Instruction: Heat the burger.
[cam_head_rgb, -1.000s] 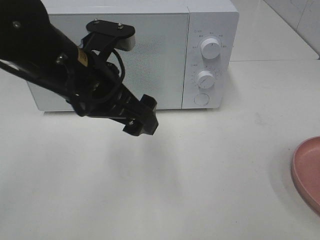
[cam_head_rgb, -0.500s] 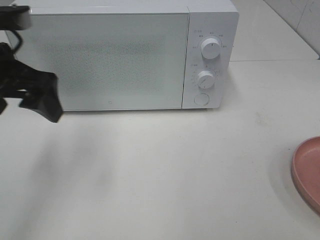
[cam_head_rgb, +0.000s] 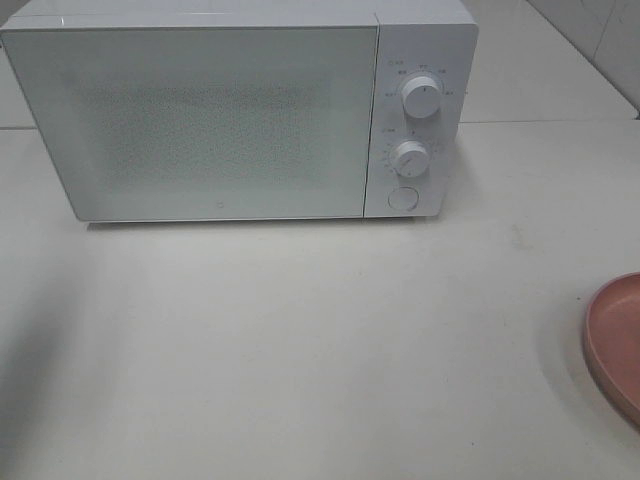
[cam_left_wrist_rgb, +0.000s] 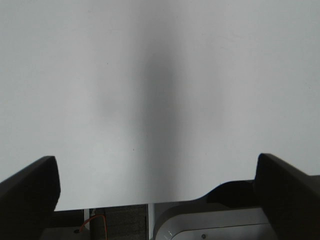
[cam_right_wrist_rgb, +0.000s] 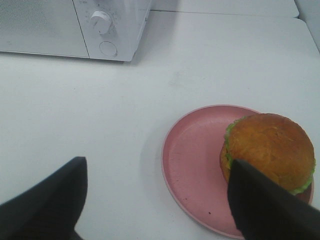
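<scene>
High view: a white microwave (cam_head_rgb: 240, 110) sits at the back of a pale table (cam_head_rgb: 300, 340), door shut, two knobs (cam_head_rgb: 422, 97) and a round button (cam_head_rgb: 403, 198) on its right panel. A sliver of a pink plate (cam_head_rgb: 615, 345) shows at the right edge. No arm or burger in this view. Risk: door is closed, so nothing can go in until it's opened; a poke at the button could slide the light oven back.

Left wrist view: left gripper (cam_left_wrist_rgb: 155, 185) spread wide, empty, over bare table near its edge. Risk: it's well away from the oven, so a fast swing toward the door could clip the casing.

Right wrist view: right gripper (cam_right_wrist_rgb: 157, 200) open, holding nothing, hovering over the plate (cam_right_wrist_rgb: 192, 165). The burger (cam_right_wrist_rgb: 269, 151) sits on the plate's far side from the microwave (cam_right_wrist_rgb: 75, 25), off-centre, close to the rim, lettuce frilling out. Risk: one finger is right by the bun; a squeeze w/ poor centring could crush it, split the layers, or shove burger & plate across the table. Lifting the plate by one edge could tip the burger off.
</scene>
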